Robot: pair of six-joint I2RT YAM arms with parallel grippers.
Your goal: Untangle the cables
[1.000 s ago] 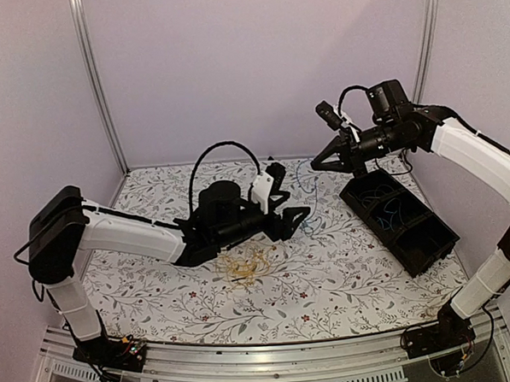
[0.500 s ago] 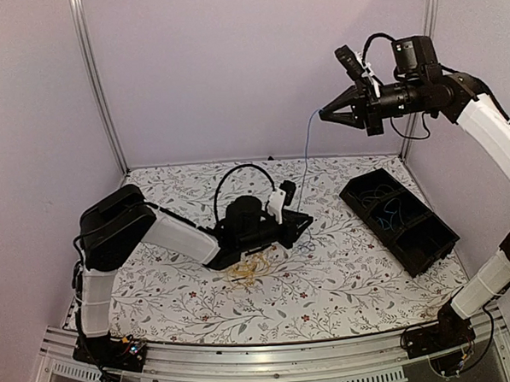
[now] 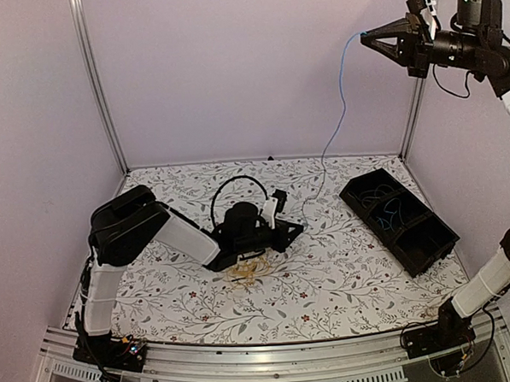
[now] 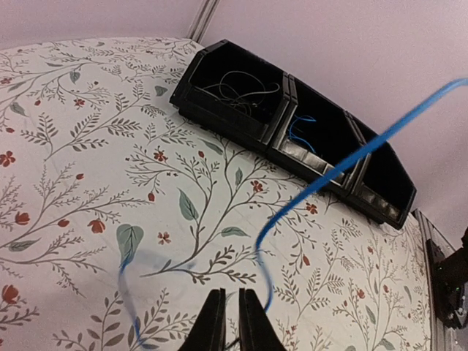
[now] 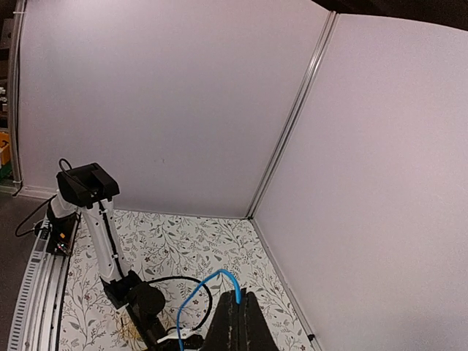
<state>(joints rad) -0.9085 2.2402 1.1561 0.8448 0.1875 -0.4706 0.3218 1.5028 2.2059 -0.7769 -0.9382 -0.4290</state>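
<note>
The right fingers point(image 3: 372, 39) are high above the desk point(image 3: 346, 289) and pressed together on the end of the blue cable point(image 3: 342, 92). In the right wrist view the cable comes out at their tip point(image 5: 235, 311) and bends away in an arc. From these fingers it hangs down in a long line to the desk and arrives just beside the left fingers point(image 3: 296, 229).

The left fingers are low over the desk. In the left wrist view they stand almost together, with only a thin slit between them point(image 4: 230, 325). The blue cable point(image 4: 336, 168) passes close by one of them and makes a loop in front. I cannot tell if they pinch it.

The yellow-orange cables point(image 3: 246, 268) lie as a small tangle on the desk, behind the left fingertips, under the wrist. A black bin point(image 3: 386, 240) stands beyond the left fingers, well apart from them, with some thin blue wires in its middle compartment.
</note>
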